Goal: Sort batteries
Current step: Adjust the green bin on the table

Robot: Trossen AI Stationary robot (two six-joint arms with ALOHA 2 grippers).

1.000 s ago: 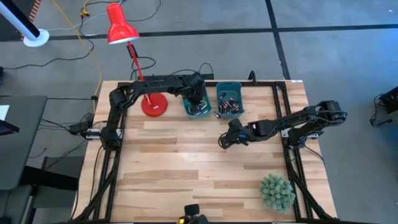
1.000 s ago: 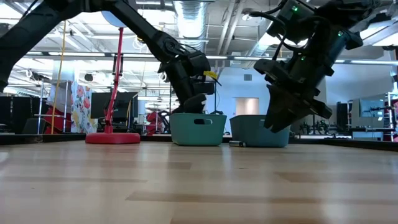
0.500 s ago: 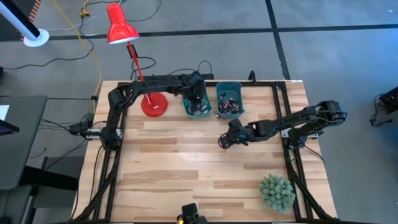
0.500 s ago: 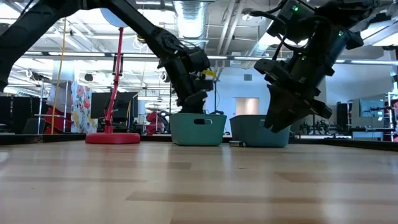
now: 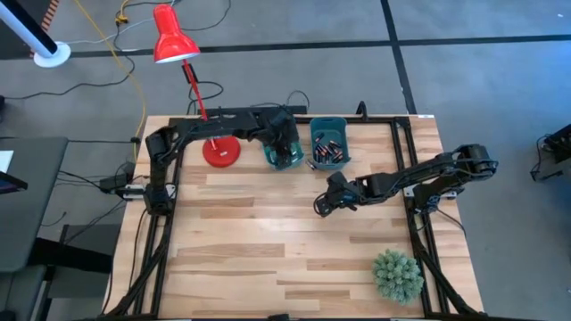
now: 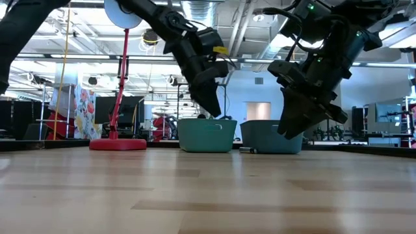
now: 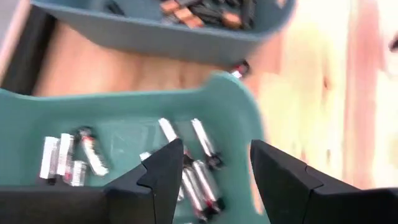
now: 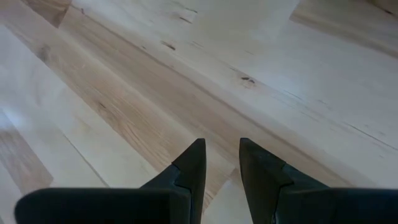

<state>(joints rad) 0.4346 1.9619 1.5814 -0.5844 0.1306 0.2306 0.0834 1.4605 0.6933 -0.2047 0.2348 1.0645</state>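
Note:
Two teal bins stand side by side at the table's far edge. The left bin holds several silvery batteries lying on its floor. The right bin holds several darker batteries. One battery lies on the table between the bins. My left gripper hangs open just above the left bin with nothing between its fingers. My right gripper hovers above bare wood near the table's middle, its fingers a narrow gap apart with nothing between them.
A red desk lamp stands with its base just left of the left bin. A green plant ball sits at the near right corner. Bare wood spreads across the middle and near side.
My left gripper has risen out of the left bin and swung a little toward the right bin. My right gripper has kept still.

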